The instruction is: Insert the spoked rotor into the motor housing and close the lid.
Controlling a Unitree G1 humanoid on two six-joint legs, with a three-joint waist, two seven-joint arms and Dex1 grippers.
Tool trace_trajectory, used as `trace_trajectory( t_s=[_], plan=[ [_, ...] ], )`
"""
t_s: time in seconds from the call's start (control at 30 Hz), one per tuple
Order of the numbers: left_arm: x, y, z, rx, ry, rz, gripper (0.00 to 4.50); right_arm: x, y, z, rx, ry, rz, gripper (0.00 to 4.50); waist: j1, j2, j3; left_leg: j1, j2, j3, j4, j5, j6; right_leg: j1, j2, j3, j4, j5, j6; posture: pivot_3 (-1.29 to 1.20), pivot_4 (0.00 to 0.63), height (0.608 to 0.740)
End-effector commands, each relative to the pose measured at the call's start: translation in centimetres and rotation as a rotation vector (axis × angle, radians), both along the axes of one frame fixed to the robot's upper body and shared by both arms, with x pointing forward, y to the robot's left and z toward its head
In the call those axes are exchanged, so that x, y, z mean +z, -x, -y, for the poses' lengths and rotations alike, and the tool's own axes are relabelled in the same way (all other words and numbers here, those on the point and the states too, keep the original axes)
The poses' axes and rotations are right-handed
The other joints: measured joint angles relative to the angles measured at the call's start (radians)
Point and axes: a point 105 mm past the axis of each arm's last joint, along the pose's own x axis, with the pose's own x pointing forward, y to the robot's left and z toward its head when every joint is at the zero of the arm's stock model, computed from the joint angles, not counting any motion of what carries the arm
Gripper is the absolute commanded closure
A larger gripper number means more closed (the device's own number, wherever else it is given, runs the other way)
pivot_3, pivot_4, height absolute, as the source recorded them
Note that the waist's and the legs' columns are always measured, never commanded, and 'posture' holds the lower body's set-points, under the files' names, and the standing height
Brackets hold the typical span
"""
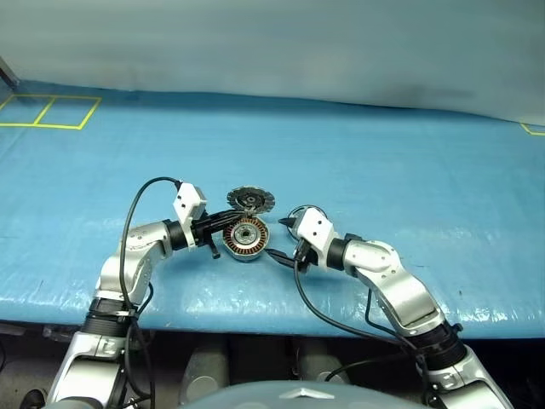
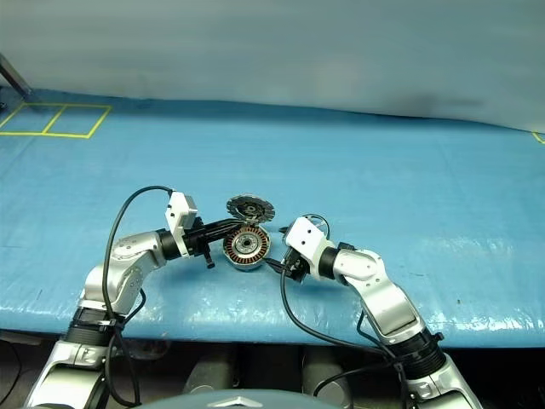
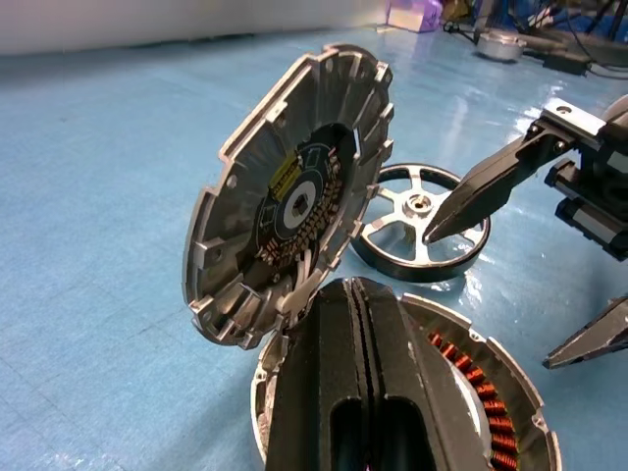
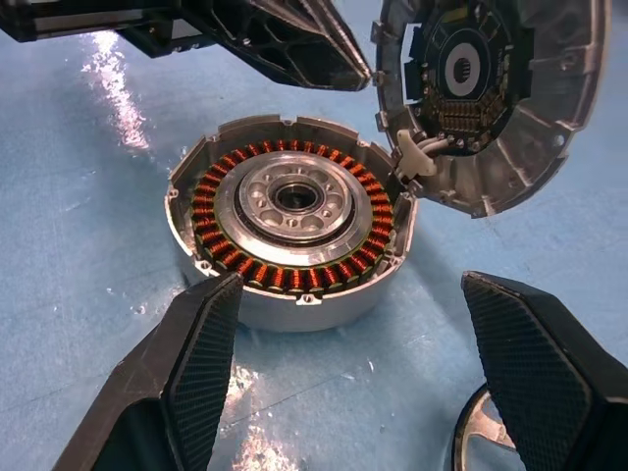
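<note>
My motor housing (image 4: 289, 231) sits mid-desk (image 1: 409, 170), lid (image 4: 491, 98) tipped up at its 12 o'clock, spoked rotor (image 3: 417, 221) flat at 2. Left pincer (image 3: 353, 324) is pressed together over the housing; right pincer (image 4: 378, 363) spread wide at 4. Loads of room all round.

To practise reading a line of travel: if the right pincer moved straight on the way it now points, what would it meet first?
Most likely the motor housing: it sits straight ahead of the open right pincer, with bare blue table between them. Depth is hard to judge.
</note>
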Motion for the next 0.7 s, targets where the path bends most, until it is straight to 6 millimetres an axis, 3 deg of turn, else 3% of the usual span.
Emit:
trace_trajectory(
  t_s=[0.03,0.27,0.4,0.7],
  plan=[
    [0.8,0.8,-0.1,-0.02,0.018,0.019,4.48,1.4,-0.8,0.5,-0.038,-0.027,0.05,0.7,0.0,0.0,0.0,0.0,0.0,0.0,0.0,0.0,0.0,0.0,0.0,0.0,0.0,0.0,0.0,0.0,0.15,0.74],
    [-0.1,2.7,-0.3,-0.034,0.035,-0.008,4.48,1.1,-2.3,2.9,-0.133,0.043,0.041,0.7,0.001,0.0,0.0,0.0,0.0,0.0,0.0,0.0,0.0,0.0,0.0,0.0,0.0,0.0,0.0,0.0,0.15,0.74],
    [-0.4,3.3,-0.6,-0.03,0.018,0.017,4.5,1.0,-3.0,3.7,-0.175,0.076,0.038,1.61,0.0,0.0,0.0,0.0,0.0,0.0,0.0,0.0,0.0,0.0,0.0,0.0,0.0,0.0,-0.001,0.0,0.15,0.74],
    [-1.2,4.2,-1.0,0.0,0.009,0.004,4.5,1.2,-3.7,5.5,-0.244,0.139,0.048,1.61,0.001,0.0,0.0,0.0,0.0,0.0,0.0,0.0,0.0,0.0,0.0,0.0,-0.001,0.0,-0.001,0.0,0.15,0.74]
  ],
)
